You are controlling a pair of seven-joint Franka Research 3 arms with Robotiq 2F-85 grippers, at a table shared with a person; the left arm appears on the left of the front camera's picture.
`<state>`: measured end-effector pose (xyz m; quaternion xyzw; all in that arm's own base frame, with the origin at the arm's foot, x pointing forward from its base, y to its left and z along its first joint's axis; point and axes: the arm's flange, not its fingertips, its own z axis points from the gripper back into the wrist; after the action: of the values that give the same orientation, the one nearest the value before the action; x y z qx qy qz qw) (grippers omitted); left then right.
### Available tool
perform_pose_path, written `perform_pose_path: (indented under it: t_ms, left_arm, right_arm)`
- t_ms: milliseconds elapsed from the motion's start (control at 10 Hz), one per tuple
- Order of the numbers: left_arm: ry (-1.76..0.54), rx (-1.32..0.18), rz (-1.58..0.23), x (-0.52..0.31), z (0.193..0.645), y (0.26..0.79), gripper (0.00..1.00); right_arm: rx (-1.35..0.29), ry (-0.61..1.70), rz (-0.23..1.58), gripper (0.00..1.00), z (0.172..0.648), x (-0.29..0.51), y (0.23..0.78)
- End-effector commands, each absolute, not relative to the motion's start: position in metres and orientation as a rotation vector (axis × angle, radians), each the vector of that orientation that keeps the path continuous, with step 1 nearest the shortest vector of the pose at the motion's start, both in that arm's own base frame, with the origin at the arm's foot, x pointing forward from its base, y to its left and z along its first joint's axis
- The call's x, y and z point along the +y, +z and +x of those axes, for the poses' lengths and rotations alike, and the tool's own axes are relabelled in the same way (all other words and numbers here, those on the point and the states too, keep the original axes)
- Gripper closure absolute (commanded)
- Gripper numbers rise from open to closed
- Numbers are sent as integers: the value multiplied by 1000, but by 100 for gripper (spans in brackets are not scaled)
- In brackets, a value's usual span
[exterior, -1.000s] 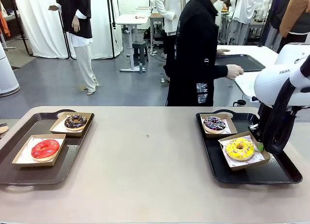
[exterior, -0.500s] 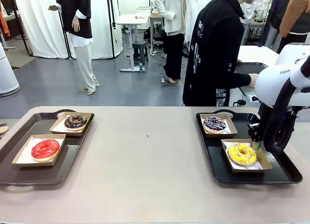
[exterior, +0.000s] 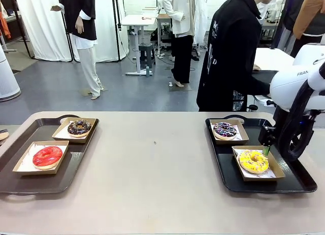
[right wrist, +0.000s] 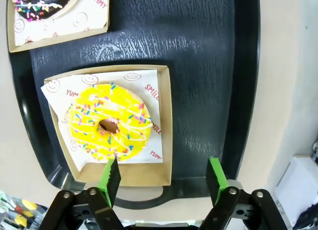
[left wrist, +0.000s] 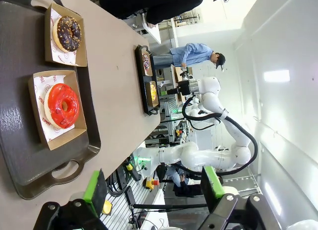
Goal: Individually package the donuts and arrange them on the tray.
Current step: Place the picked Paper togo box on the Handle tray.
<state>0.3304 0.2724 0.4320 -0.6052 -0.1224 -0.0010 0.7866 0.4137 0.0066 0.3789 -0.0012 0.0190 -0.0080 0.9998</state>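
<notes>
Four donuts lie in open cardboard boxes on two black trays. The chocolate donut [exterior: 79, 127] and the red donut [exterior: 47, 156] rest on the left tray [exterior: 20, 181]. On the right tray [exterior: 294, 181] are the purple donut [exterior: 224, 129] and the yellow donut [exterior: 253, 161]. My right gripper [exterior: 267, 147] hangs open just beyond the yellow donut's box, holding nothing. In the right wrist view the yellow donut [right wrist: 110, 122] lies ahead of my open right gripper [right wrist: 163, 174]. My left gripper [left wrist: 154, 185] is open and clear of the left tray, with the red donut [left wrist: 62, 105] at the left of its wrist view.
A person in black [exterior: 228, 57] stands at the far side with their back turned, reaching to another table. The tan table [exterior: 152, 164] between the trays is bare. Both trays have raised rims and end handles.
The yellow donut's box went from tilted against my right gripper to lying flat on the tray. The right gripper opened and drew slightly away. The person stepped to the right.
</notes>
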Motion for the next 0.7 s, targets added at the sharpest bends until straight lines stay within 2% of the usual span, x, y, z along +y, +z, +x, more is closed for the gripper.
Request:
perform_pose_path:
  t_ms: [0, 100, 300, 600]
  left_arm:
    - [-4, -269, -1310, 273, 328, 434, 0]
    - [-4, -269, -1310, 273, 328, 434, 0]
    - [-4, -269, -1310, 273, 328, 434, 0]
    - [-4, -269, -1310, 273, 328, 434, 0]
  right_arm:
    - [46, 34, 81, 4, 396, -7, 389]
    - [60, 124, 261, 0, 390, -18, 404]
    - [-42, 178, 551, 0, 387, -63, 439]
    - [-168, 102, 929, 0, 390, -143, 467]
